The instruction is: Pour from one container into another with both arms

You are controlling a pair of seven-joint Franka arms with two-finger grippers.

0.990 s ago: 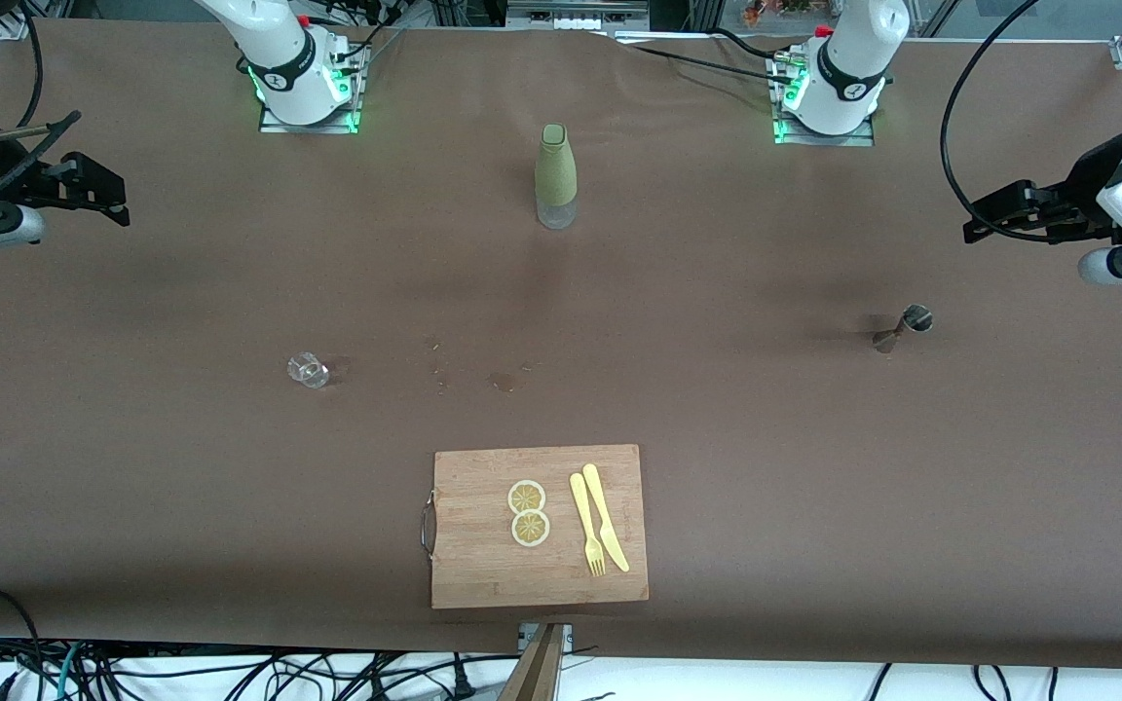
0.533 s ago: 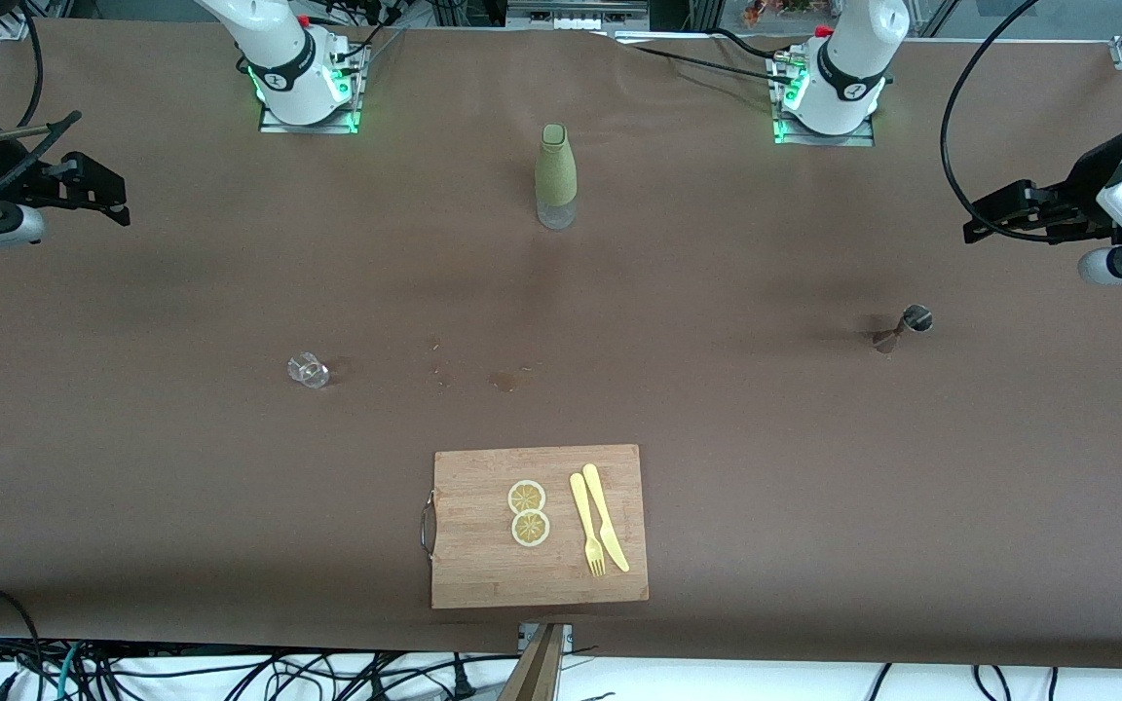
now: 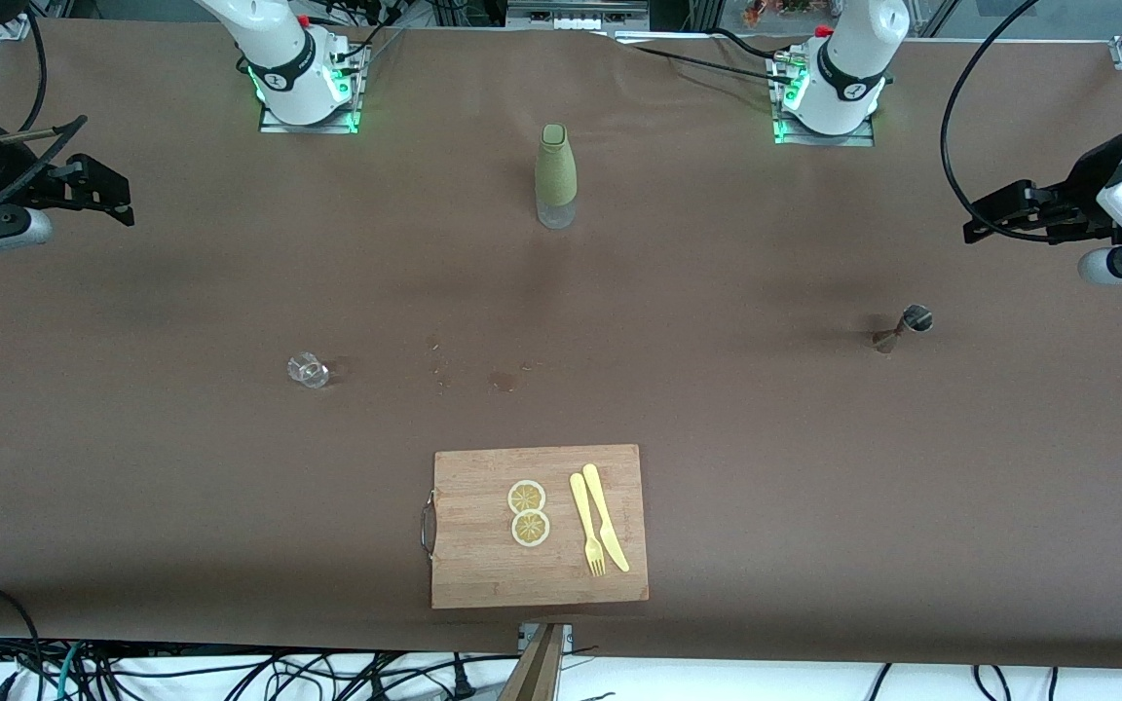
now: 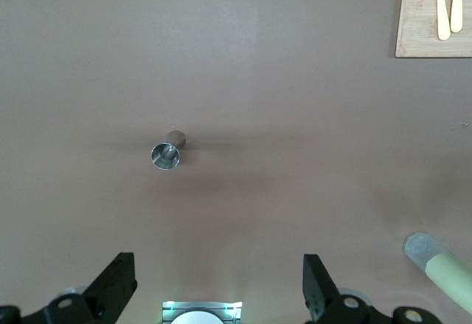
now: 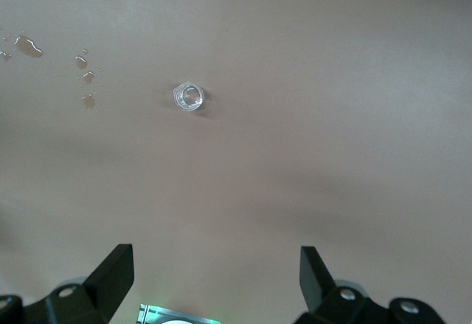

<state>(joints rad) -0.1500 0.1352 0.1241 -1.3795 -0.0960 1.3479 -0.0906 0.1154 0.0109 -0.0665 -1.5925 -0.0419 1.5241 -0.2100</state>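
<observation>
i saw the right gripper hanging high over the desk's edge at the right arm's end, fingers spread and empty. the small clear glass stood on the bare desk toward that end, with a few wet spots beside it. the green sleeved bottle stood mid-desk near the edge where the bases sit; the wooden cutting board, carrying lemon slices, a yellow fork and a knife, lay at the edge nearest the front camera. the metal jigger stood toward the left arm's end, under the left gripper, also spread and empty. i judged nothing was grasped yet; next each arm needed to descend onto its container. the desk was covered in brown matte sheeting, cables trailing at its edges.
</observation>
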